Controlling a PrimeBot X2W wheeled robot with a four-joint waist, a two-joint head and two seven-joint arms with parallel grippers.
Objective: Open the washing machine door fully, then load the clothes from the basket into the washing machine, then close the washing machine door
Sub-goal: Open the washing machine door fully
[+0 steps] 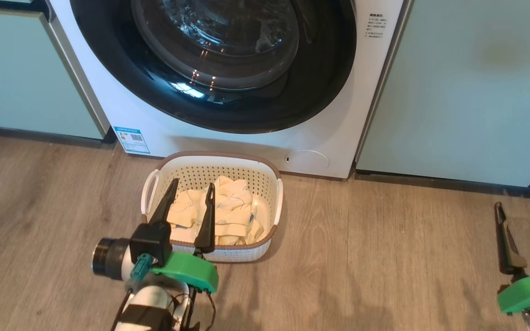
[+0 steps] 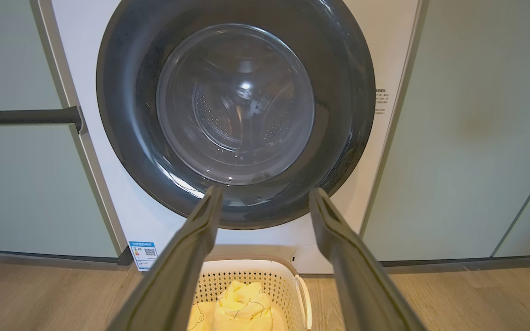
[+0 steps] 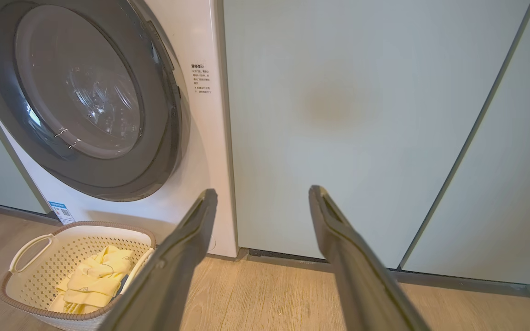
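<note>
The white washing machine (image 1: 325,142) stands straight ahead, its black-rimmed glass door (image 1: 214,64) flat against the front. On the floor before it sits the cream basket (image 1: 265,177), pale yellow clothes (image 1: 230,207) heaped inside. My left gripper (image 1: 192,188) hovers open over the basket's near side, nothing between its fingers. In the left wrist view the door (image 2: 235,110) lies ahead and the basket (image 2: 251,269) just below the fingertips. Far right, well above the floor, my right gripper (image 1: 520,207) is open and empty; its wrist view shows the door (image 3: 76,96) and the basket (image 3: 76,257) to its left.
Pale green cabinet panels (image 1: 467,87) flank the machine on both sides. A dark bar handle (image 2: 25,116) juts from the left cabinet. A blue sticker (image 1: 131,139) and a round cover (image 1: 308,159) mark the machine's lower front. Wooden floor (image 1: 384,257) runs to the right of the basket.
</note>
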